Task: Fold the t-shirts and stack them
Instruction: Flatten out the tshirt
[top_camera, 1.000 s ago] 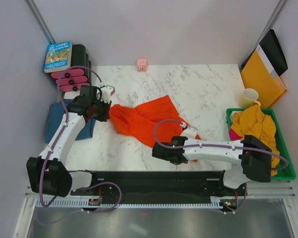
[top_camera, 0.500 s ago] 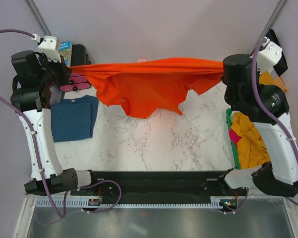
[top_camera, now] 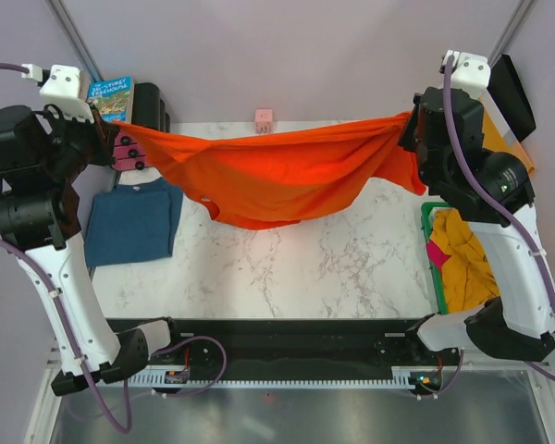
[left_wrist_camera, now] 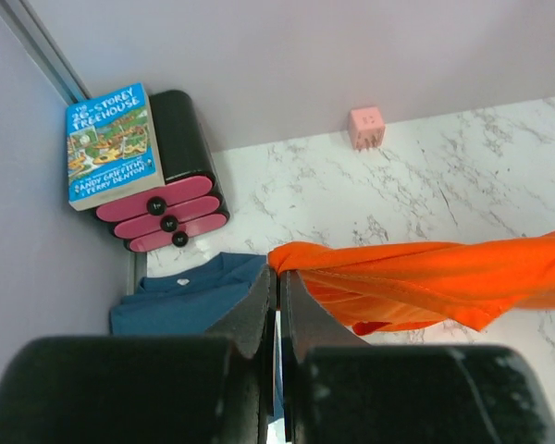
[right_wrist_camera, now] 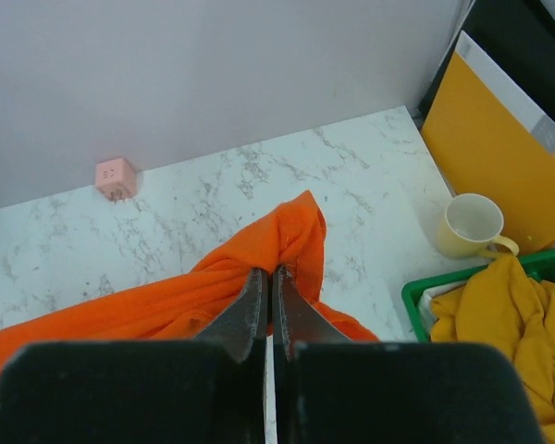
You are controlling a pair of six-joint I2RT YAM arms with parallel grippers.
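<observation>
The left claw (left_wrist_camera: 277, 274) is pressed together on one bunched corner of the orange-red t-shirt (top_camera: 287, 176). The right claw (right_wrist_camera: 269, 271) pinches the opposite corner just as tightly. Both arms are raised, so the shirt hangs stretched between them above the table (top_camera: 333, 268), sagging in the middle over the far half of the marble top. I cannot tell whether its lowest fold touches the surface.

Below the left claw, a dark teal-blue t-shirt (top_camera: 134, 222) lies folded flat at the table's left edge. On the right, a green basket (right_wrist_camera: 425, 294) holds a crumpled mustard-yellow t-shirt (top_camera: 472, 245), with a bit of a pink t-shirt (top_camera: 434, 252) showing at its left side. Beyond the basket stands a pale yellow mug (right_wrist_camera: 472, 227), near a yellow-orange folder (right_wrist_camera: 499, 166) that leans in the right corner.

Farthest back, a small pink cube (left_wrist_camera: 366, 127) sits by the wall. In the left corner is a black holder with pink ends (left_wrist_camera: 171, 208), with a book (left_wrist_camera: 109, 143) resting against it.
</observation>
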